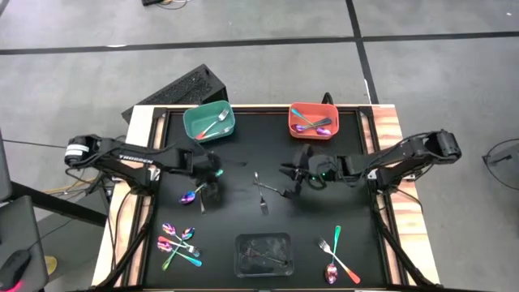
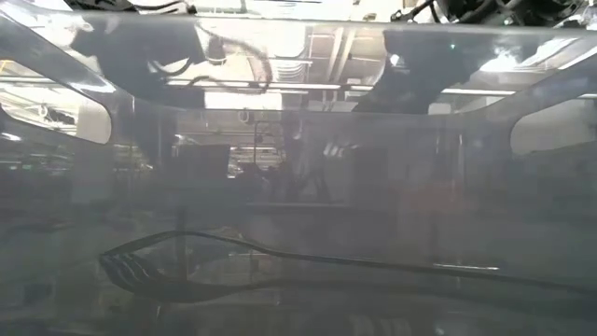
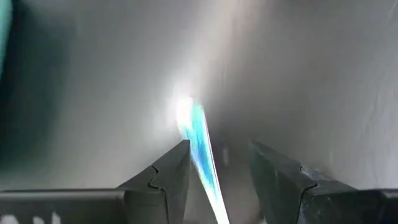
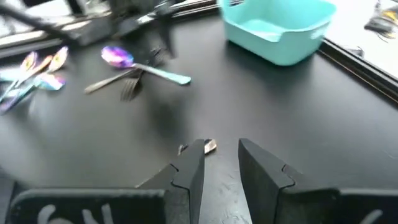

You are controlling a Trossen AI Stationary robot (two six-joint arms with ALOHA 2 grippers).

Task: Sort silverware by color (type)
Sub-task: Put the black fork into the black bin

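My left gripper is open and points down over a spoon with a purple iridescent head and a teal handle. In the left wrist view the teal handle runs between the two fingers. The right wrist view shows this spoon lying flat on the black mat. My right gripper is open and low over the mat's middle, holding nothing. More rainbow silverware lies in a near-left group and a near-right group. A green bin holds a fork, and a red bin holds spoons. My left gripper comes from above, with its fingers on either side of the spoon's teal handle. The handle runs close along one finger; whether they touch I cannot tell. The spoon lies on the mat.
Dull grey forks lie on the mat between the two grippers. A clear plastic tray with grey cutlery sits at the near edge and fills the low view, where a grey fork shows. A raised rim frames the mat.
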